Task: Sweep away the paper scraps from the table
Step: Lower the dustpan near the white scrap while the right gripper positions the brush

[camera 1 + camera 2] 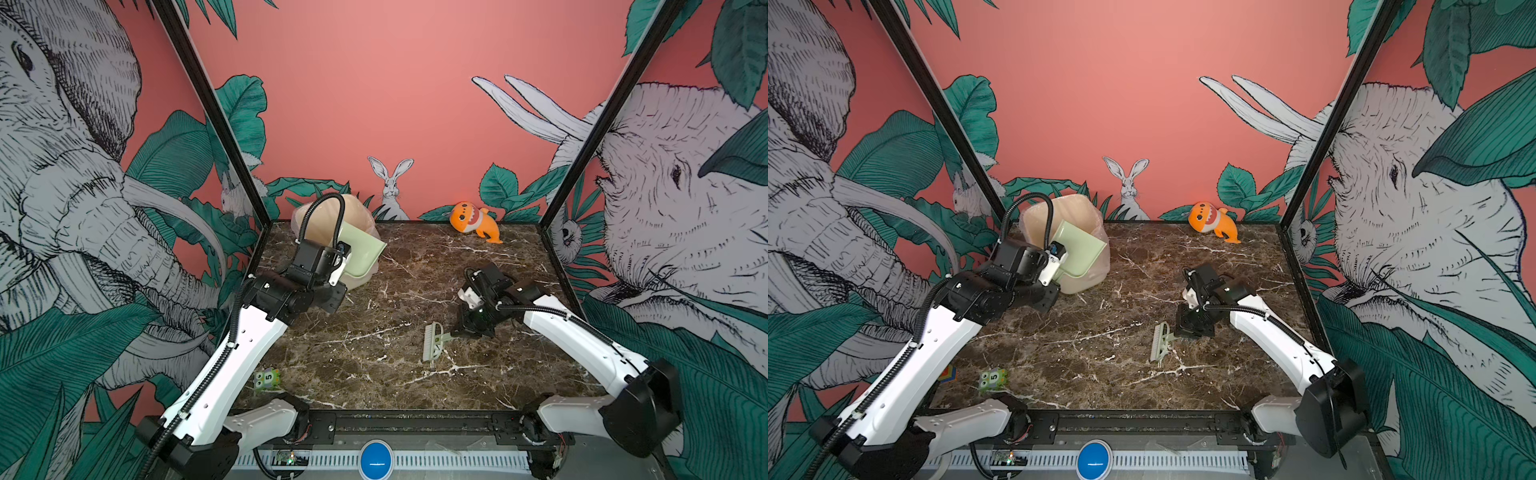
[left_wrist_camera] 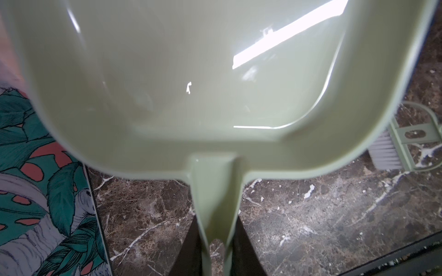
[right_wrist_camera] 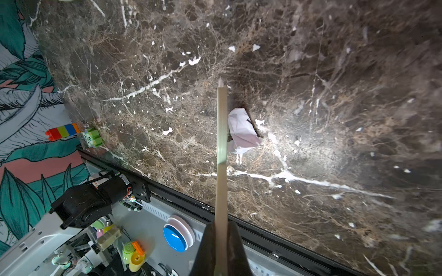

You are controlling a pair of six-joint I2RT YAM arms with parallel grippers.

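Emptying looked like the step in hand, with at least one more sweep to follow. The surface [image 1: 374, 382], dark marble with white veins, lay almost bare in both top views, and a few coloured toys showed on it.

At its far left corner stood the beige bin [image 1: 1088, 274]. The pale green dustpan [image 1: 361, 253] was tilted at the bin's mouth, lifted clear of the surface. The left tool [image 2: 216, 222] was pinching the dustpan's handle between nearly closed fingers. The pan's inside looked empty in the left wrist view, so its load had probably gone into the bin.

Toward the middle right, the brush [image 1: 432, 343] rested on the surface. The right tool [image 3: 221, 224] was pressed tight on its handle.

Of the paper scraps, only one could be found, a crumpled white piece [image 3: 241, 130] in the right wrist view. It lay on the surface just beside the brush, and the top views did not show it clearly.

The next move, as I judged it, called for the dustpan to come back down. Its lip would need to sit flat on the surface on the far side of that white piece from the brush. A short, low stroke of the brush could then push the light paper in without flicking it past the pan.
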